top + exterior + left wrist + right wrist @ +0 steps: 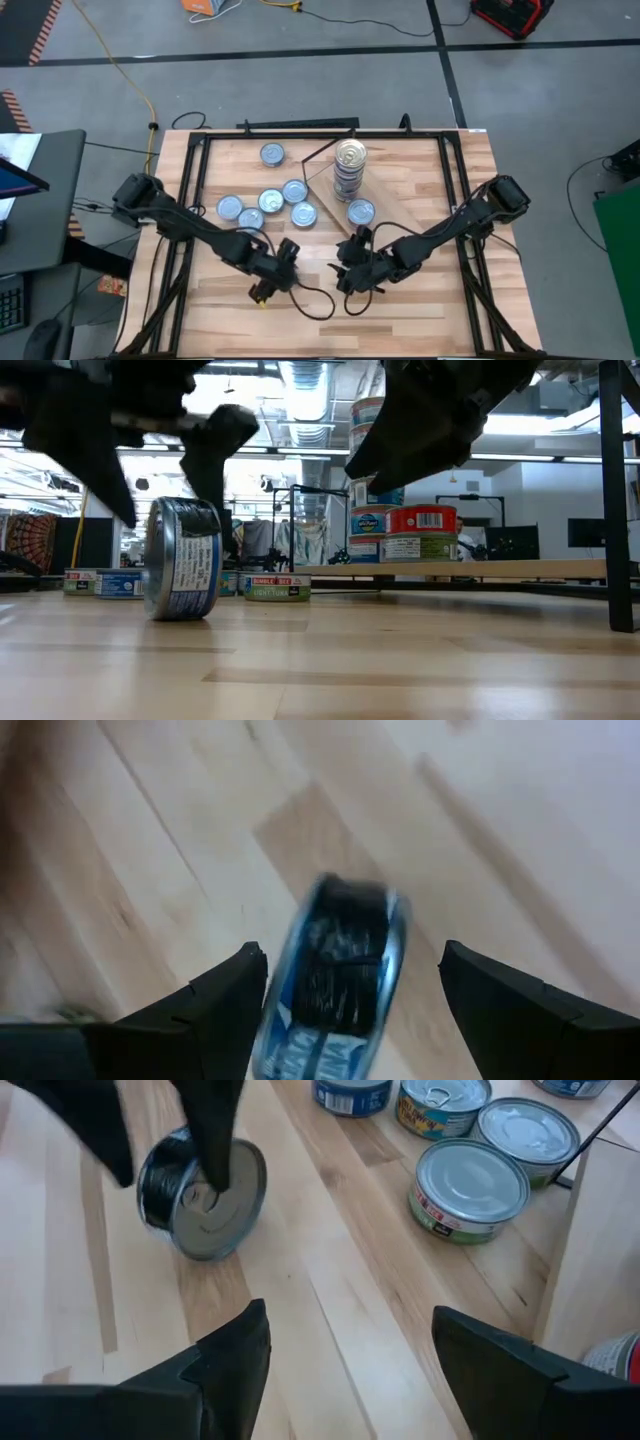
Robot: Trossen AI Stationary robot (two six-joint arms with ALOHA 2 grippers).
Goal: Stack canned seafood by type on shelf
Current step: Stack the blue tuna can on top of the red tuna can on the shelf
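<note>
Nearest me, a blue-labelled tin (183, 573) stands on edge on the desk (420, 290), between my left gripper (350, 990) fingers, which are spread and not touching it. Looks stiff, smooth-walled, and it'll roll; I'd pinch across the flat faces. Right gripper (345, 1345) is just beside, released, empty. Further back: loose tins (272, 200) flat on the desk, then the shelf (385, 190) with a stack (349, 167) and two more tins (361, 212).
</note>
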